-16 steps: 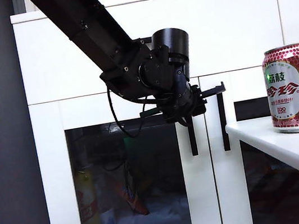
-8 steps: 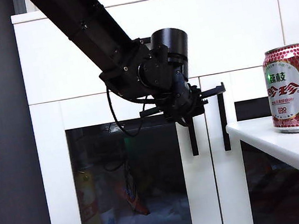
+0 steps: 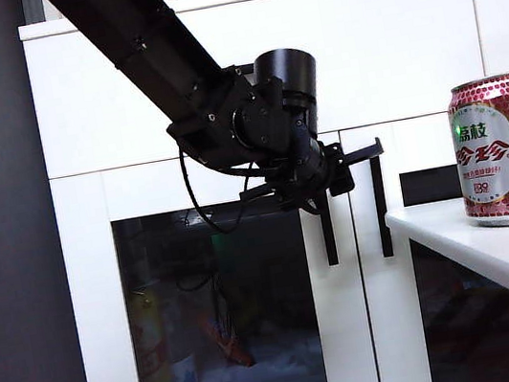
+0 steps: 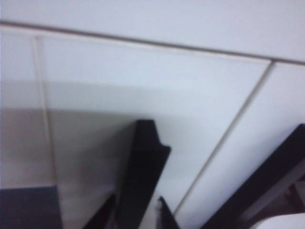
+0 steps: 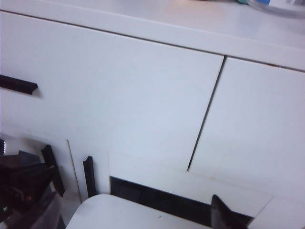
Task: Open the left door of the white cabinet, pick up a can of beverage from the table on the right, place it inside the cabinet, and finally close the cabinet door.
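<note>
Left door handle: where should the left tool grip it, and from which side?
Grip the left door's vertical black bar handle across its thin width, near its upper part, coming straight at the door front. The bar stands off the white frame, leaving room behind. The left tool is already at its top.

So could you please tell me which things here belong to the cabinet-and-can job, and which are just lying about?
Belong to the job:
left gripper, at the left door's handle
left door
white cabinet
can of beverage
table
right gripper, only both fingertips visible

Just lying about:
yellow bottle behind the glass
right door's handle
</note>
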